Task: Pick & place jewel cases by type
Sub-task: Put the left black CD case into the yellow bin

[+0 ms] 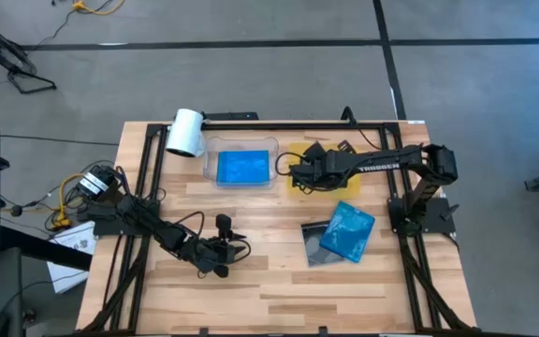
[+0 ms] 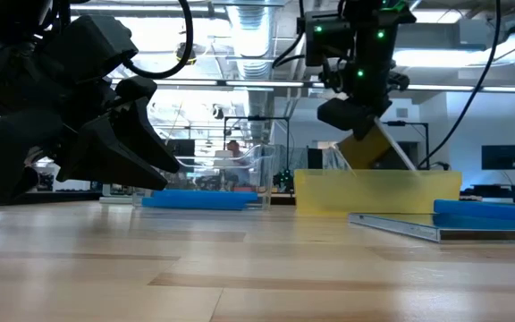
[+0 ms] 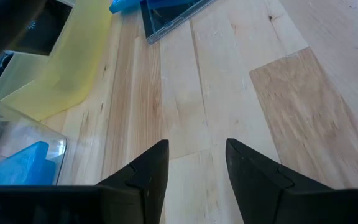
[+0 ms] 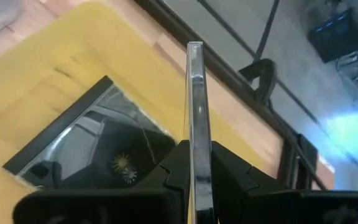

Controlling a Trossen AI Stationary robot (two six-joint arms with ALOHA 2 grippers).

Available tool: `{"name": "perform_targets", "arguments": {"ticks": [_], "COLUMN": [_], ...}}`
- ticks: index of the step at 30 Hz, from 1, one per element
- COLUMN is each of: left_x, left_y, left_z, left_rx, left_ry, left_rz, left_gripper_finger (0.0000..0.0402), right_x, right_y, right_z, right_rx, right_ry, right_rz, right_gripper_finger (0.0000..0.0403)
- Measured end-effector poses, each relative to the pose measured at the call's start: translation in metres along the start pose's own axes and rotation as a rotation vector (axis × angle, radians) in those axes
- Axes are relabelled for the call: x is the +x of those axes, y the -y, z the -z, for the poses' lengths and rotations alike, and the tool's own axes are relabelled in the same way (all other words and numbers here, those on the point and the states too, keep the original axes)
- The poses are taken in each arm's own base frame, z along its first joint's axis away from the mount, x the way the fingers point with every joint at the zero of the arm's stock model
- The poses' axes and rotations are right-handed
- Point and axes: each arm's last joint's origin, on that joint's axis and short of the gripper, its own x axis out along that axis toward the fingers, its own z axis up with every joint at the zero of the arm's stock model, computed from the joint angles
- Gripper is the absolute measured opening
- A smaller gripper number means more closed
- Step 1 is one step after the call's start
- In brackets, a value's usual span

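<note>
Nearest you in the high view is the left gripper (image 1: pixel 221 245), low over bare wood toward the table's (image 1: pixel 279 290) front left, fingers apart and empty; its arm hides part of the boards behind it. To the right lies a blue jewel case (image 1: pixel 351 228) overlapping a grey-clear jewel case (image 1: pixel 314 245), which shows only partly. Farther back, the clear tray (image 1: pixel 241 150) holds a blue case (image 1: pixel 242 168), with a white roll (image 1: pixel 186 132) just beside the tray at the back left corner. You see the right gripper (image 1: pixel 299 174) over the yellow tray (image 1: pixel 296 153), its arm covering most of that tray. Low view: the left arm fills the near left and blocks the table behind it; the right gripper (image 2: pixel 358 114) hangs above the yellow tray (image 2: pixel 374 190) with a tilted clear case (image 2: pixel 390 148) in its jaws. A distant figure (image 2: pixel 233 154) in the room beyond is hard to make out. Left wrist view: open fingers (image 3: pixel 148 171) over bare wood, yellow tray and grey-clear case cut off at the edge. Right wrist view: jaws closed on an edge-on clear case (image 4: pixel 196 118); a grey-clear case with dark disc (image 4: pixel 104 143) lies in the yellow tray (image 4: pixel 73 56), partly hidden by the fingers.
</note>
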Motion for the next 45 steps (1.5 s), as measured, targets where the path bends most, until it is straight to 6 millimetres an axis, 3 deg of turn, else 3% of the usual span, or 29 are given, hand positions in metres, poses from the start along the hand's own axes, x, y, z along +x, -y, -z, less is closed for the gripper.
{"name": "perform_targets", "arguments": {"ticks": [34, 45], "left_x": [0.000, 0.000], "left_y": [0.000, 0.000], "left_z": [0.000, 0.000], "left_rx": [-0.005, -0.005], "left_ry": [0.000, 0.000], "left_rz": [0.000, -0.001], "left_gripper_finger": [0.0153, 0.0153], "right_x": [0.014, 0.011], "right_y": [0.006, 0.002], "right_z": [-0.010, -0.009], "right_rx": [0.057, 0.034], "right_ry": [-0.068, -0.080], "right_rz": [-0.071, -0.122], "right_gripper_finger": [0.0046, 0.0085]}}
